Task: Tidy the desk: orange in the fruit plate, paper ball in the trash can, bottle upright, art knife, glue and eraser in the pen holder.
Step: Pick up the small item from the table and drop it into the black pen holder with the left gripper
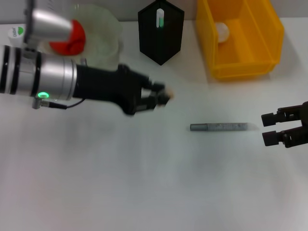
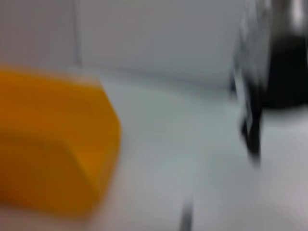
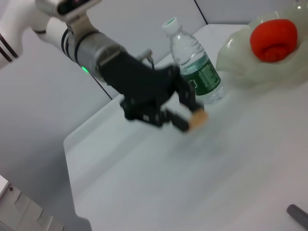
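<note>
My left gripper (image 1: pixel 162 96) hangs over the middle of the table, shut on the small tan eraser (image 1: pixel 169 95); the right wrist view shows the same eraser (image 3: pixel 197 118) between its fingers. The orange (image 1: pixel 72 38) lies in the fruit plate (image 1: pixel 103 29) at the back left. Beside the plate the bottle (image 3: pixel 195 62) stands upright. A grey art knife (image 1: pixel 219 127) lies flat on the table, right of centre. The black pen holder (image 1: pixel 161 31) holds a white-green glue stick (image 1: pixel 160 19). A paper ball (image 1: pixel 222 30) sits inside the yellow trash can (image 1: pixel 250 62). My right gripper (image 1: pixel 272 128) rests open near the right edge.
The pen holder and the trash can stand side by side along the back edge. In the left wrist view the yellow trash can (image 2: pixel 53 144) is close and blurred, with a dark shape (image 2: pixel 286 72) farther off.
</note>
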You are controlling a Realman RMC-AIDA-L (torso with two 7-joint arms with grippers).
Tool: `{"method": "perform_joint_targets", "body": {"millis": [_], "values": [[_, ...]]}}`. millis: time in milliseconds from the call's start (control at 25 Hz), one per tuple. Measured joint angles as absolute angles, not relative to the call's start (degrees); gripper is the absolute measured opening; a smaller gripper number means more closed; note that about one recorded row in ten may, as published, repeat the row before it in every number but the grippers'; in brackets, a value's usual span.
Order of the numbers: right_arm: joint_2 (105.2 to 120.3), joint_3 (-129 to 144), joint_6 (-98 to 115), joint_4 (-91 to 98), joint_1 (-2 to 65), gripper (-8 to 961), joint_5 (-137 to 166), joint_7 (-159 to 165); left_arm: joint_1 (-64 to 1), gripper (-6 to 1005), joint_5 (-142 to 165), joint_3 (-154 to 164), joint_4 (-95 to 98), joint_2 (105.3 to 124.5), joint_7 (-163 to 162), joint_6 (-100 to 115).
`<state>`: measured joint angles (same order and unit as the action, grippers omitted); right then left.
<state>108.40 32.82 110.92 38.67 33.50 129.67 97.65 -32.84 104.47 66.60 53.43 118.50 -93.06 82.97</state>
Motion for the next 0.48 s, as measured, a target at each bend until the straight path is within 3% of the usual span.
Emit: {"method": "perform_joint_targets", "body": {"millis": [240,480], "values": [[108.51,32.4,110.9,37.2,33.4,763,129.6,98.1,-32.1,265,75.7,63.9,34.3,118.77,-71.3,82.5],[108.54,31.7,110.5,35.8,33.4,761,129.6,98.3,-35.7,267,63.6,64.1,24.6,119.05,-61.5,78.1]]}}
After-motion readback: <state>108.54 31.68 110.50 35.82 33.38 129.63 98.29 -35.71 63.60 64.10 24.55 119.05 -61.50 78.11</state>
